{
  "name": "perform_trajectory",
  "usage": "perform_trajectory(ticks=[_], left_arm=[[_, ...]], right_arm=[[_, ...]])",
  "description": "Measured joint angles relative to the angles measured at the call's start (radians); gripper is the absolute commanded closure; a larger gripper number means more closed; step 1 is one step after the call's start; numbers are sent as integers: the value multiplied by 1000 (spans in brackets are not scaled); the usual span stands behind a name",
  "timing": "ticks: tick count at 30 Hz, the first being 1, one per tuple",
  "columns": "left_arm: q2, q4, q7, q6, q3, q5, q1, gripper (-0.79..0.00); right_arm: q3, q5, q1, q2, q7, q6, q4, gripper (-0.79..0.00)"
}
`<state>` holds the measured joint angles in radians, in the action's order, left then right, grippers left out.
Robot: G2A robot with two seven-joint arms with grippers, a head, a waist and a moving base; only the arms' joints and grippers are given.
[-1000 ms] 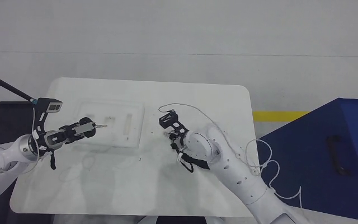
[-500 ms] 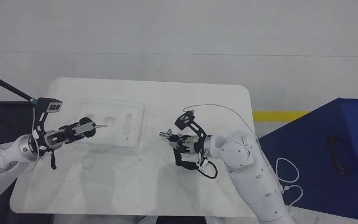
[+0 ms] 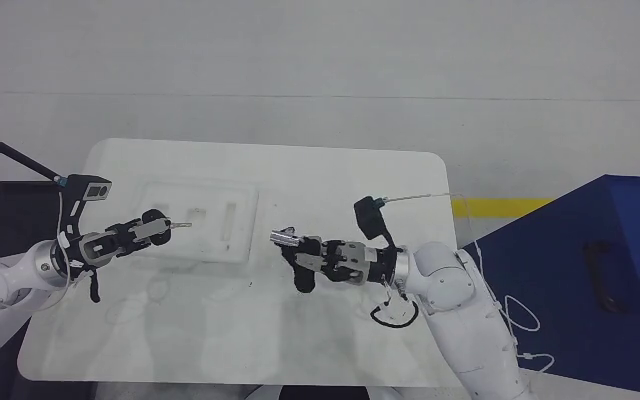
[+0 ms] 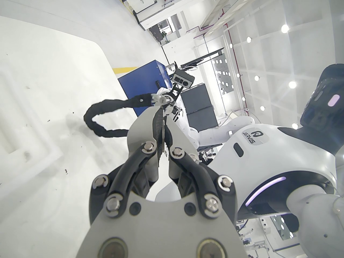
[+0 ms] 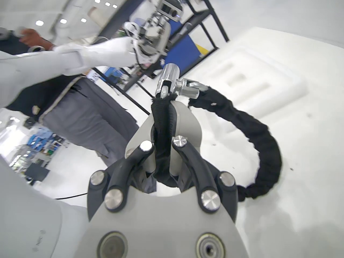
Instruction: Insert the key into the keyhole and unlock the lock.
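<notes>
White table (image 3: 400, 170), foam tray (image 3: 215, 195) left of its centre. Right gripper (image 5: 172, 106) is clamped tight on the black-sleeved cable lock (image 5: 258, 135), chrome cylinder (image 3: 283, 238) just off the tray's right edge. Left gripper (image 4: 161, 116) is pinched closed on the key (image 3: 181, 225) over the tray's left edge. The key points along the table toward the cylinder, well apart, roughly in line.

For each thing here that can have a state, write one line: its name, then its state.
left gripper: shut on the key
key: gripped, apart from the lock
right gripper: shut on the lock, at its cable
lock: cable end seated, loop closed
</notes>
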<state>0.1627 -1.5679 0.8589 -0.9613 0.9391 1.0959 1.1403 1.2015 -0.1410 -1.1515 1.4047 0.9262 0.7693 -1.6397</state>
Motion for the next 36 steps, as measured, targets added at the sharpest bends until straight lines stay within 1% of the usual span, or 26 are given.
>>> perform_trajectory(ticks=[4,8,9,11,13,16,19,22,30,33,36], left_arm=[[0,0,0,0,0,0,0,0],[0,0,0,0,0,0,0,0],[0,0,0,0,0,0,0,0],[0,0,0,0,0,0,0,0],[0,0,0,0,0,0,0,0],[0,0,0,0,0,0,0,0],[0,0,0,0,0,0,0,0],[0,0,0,0,0,0,0,0],[1,-3,-3,5,0,-2,1,0],[12,-27,-4,41,3,-27,2,0],[21,-63,45,49,6,-28,8,0]], right_arm=[[1,-47,-2,0,-3,-8,-4,0],[-17,-29,-9,1,-6,-12,-2,0],[-36,1,-11,1,0,-5,3,0],[-71,117,4,-1,39,28,31,0],[-99,240,25,-5,89,30,60,0],[-155,419,54,-8,146,-20,86,0],[-195,510,92,-10,177,-53,128,0],[-217,505,114,-8,173,-49,158,0],[-217,493,112,-9,164,-58,156,0],[-220,401,103,-10,96,-109,142,0],[-229,360,96,-9,43,-141,137,0]])
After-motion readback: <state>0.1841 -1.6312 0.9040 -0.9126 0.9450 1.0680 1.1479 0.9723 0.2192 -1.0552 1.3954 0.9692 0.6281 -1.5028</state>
